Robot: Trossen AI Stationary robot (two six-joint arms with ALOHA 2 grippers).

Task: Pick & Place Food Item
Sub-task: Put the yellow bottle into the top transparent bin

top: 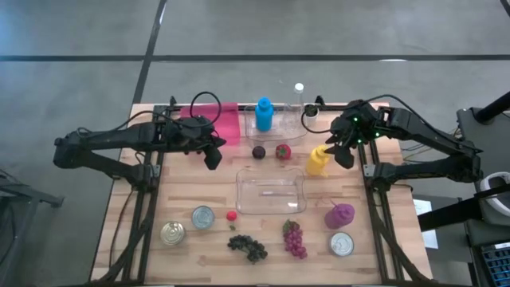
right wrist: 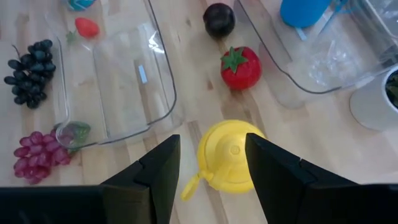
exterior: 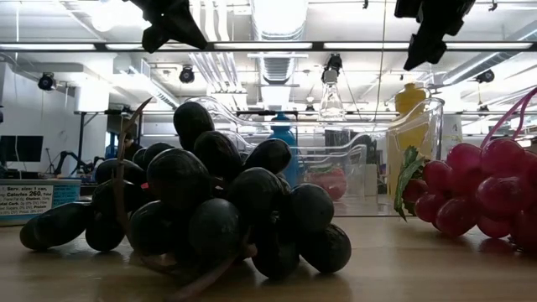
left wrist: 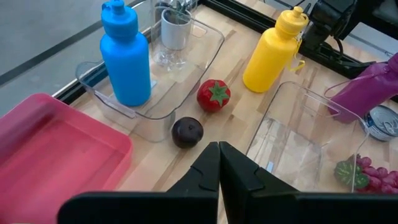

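The right gripper is held with its fingers spread on either side of the yellow bottle, directly above its cap; no contact can be made out, so nothing is grasped yet. The bottle stands upright just beside the empty clear container, with the tomato and a dark plum near it.

If the bottle is the chosen item, the fingers would best be lowered evenly past the cap onto the body, kept centred, and closed only once both pads are level, since a round plastic body is judged likely to slip or tip under a one-sided squeeze.

The left gripper is clenched shut on nothing, hovering near the pink tray.
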